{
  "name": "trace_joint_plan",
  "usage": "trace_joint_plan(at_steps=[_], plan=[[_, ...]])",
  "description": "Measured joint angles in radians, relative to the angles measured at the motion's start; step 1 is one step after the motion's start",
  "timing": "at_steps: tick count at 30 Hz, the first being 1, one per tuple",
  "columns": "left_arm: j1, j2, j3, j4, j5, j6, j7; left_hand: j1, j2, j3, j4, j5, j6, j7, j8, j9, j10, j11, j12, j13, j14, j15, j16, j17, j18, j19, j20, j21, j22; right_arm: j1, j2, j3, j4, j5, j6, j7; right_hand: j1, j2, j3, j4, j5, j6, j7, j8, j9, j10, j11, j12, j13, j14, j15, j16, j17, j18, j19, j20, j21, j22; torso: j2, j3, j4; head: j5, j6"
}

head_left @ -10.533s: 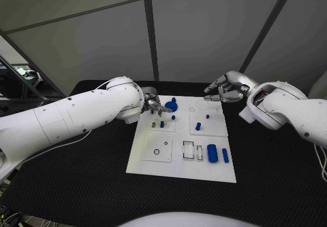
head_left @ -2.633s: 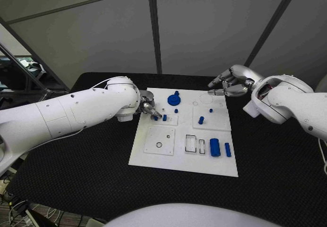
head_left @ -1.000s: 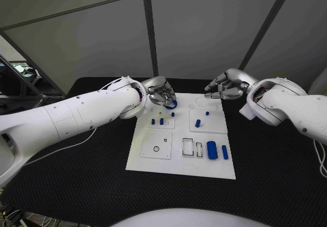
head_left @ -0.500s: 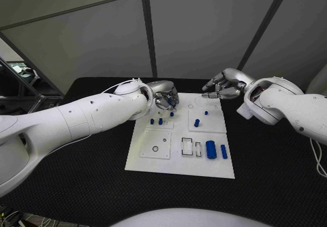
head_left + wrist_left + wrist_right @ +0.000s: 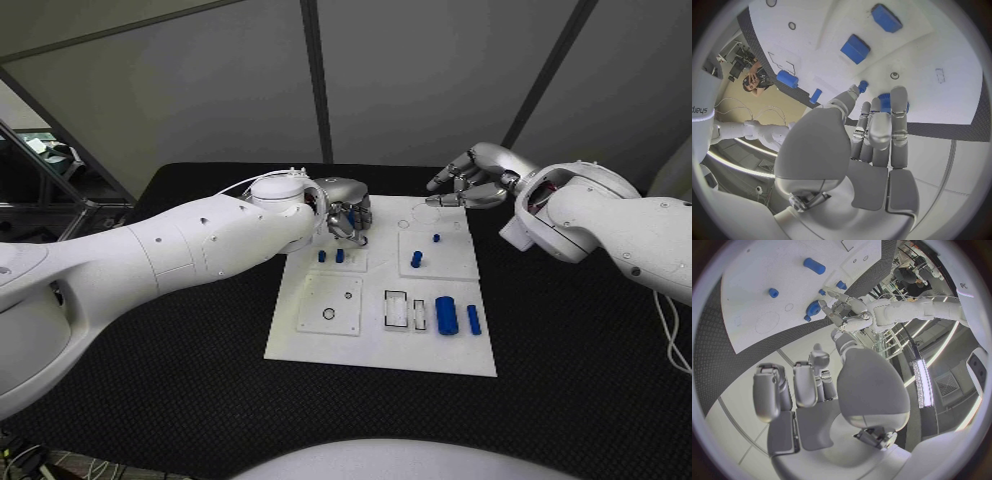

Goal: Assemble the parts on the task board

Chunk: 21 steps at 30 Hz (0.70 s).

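Observation:
The white task board [image 5: 378,340] lies in the middle of the black table. My left hand [image 5: 343,215] hangs over its far left corner, covering the blue round part [image 5: 887,103]; its fingertips [image 5: 898,97] lie on that part, and a grip cannot be made out. Two short blue pegs [image 5: 329,256] stand in a small plate just nearer me. Over the board's far right corner hovers my right hand [image 5: 469,185], fingers curled in with nothing in them. The right wrist view shows the left hand [image 5: 845,310] at the round part [image 5: 812,310].
A blue peg [image 5: 415,259] and a smaller one [image 5: 436,238] stand in the right plate. A thick blue cylinder [image 5: 446,316] and a thin one [image 5: 473,319] lie at the board's near right, beside black-outlined slots [image 5: 395,310]. Black table [image 5: 159,380] surrounds the board.
My left hand left the two short pegs, travelled to the board's far left corner and settled lower over the blue round part. The right hand has kept its place.

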Motion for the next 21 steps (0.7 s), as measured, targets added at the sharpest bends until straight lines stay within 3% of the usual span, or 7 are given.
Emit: trace_joint_plan(at_steps=[21], plan=[[-0.01,0.022,0.001,-0.022,-0.029,0.032,-0.009,0.017,0.025,0.023,-0.011,0.0,0.015,-0.002,0.0,-0.019,0.011,-0.003,0.005,-0.029,0.003,-0.003,0.067,0.043,0.0,0.041,-0.005,0.126,0.12,0.0,0.006,0.0,-0.004,-0.001,0.0,0.0,0.0,0.0,0.0,0.0,0.0,0.0,0.0,0.0,0.0,0.0,0.0,0.0,0.0,0.0,0.0,0.0,0.0,0.0,0.0,0.0,0.0,0.0,0.0,0.0001,0.0007,-0.002,0.0]])
